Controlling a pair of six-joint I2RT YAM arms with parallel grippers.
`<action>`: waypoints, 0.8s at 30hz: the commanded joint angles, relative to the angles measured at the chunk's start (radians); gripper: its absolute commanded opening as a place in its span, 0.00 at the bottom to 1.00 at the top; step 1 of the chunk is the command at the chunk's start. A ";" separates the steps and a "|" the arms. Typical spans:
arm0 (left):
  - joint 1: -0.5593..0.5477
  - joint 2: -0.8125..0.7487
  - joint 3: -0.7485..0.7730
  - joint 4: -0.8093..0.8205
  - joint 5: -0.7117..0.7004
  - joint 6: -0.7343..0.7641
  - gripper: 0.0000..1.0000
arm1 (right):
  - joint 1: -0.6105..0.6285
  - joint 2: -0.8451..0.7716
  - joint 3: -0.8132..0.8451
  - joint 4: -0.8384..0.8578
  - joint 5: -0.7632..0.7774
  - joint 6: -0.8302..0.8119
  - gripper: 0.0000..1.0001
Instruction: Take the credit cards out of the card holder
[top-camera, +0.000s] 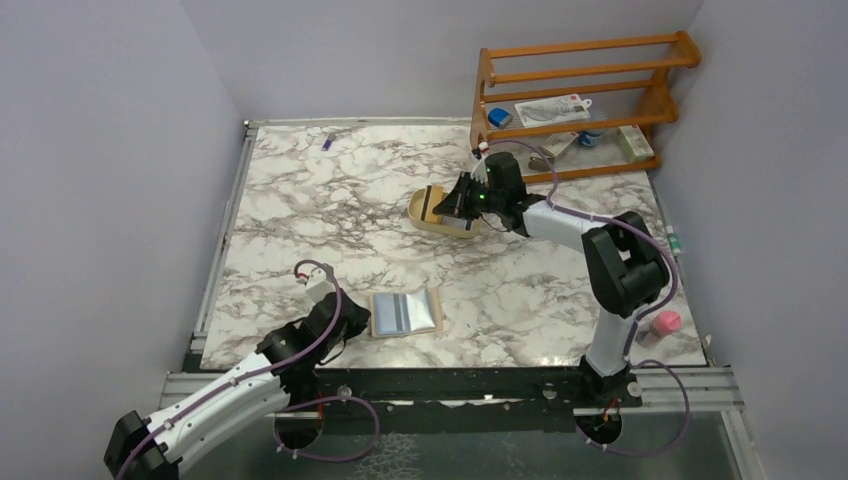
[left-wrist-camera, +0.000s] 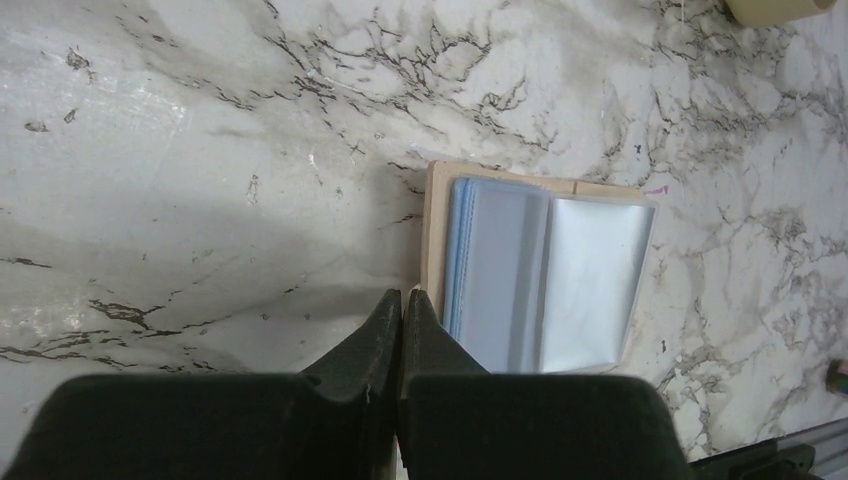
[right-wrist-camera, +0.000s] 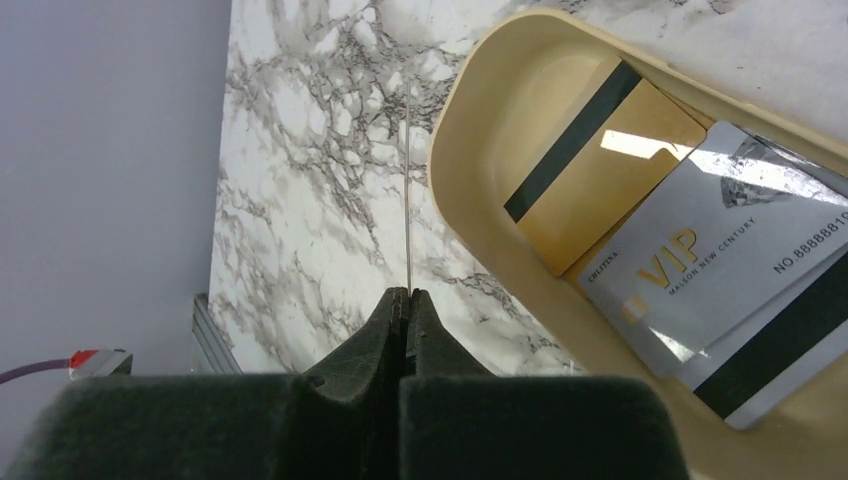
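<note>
Though overhead hides it, right pincer (right-wrist-camera: 408, 300) pinches card (right-wrist-camera: 408, 180).

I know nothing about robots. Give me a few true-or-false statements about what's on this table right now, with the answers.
1. The card holder lies open on the table. True.
2. The oval tray is empty. False: it holds a gold card and a silver VIP card, with another card under them.
3. The left gripper is wide open. False: it is shut, with its tips beside the holder's edge.
4. The right gripper pinches a thin card, seen edge-on, next to the tray. True.
</note>
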 joint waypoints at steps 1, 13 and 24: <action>0.000 0.030 0.036 -0.008 0.017 0.045 0.00 | -0.006 0.076 0.065 -0.024 -0.042 -0.004 0.01; 0.000 0.063 0.070 -0.020 0.012 0.080 0.00 | -0.062 0.163 0.071 0.043 -0.046 0.030 0.01; 0.000 0.106 0.097 -0.021 0.004 0.084 0.00 | -0.095 0.234 0.094 0.092 -0.111 0.059 0.01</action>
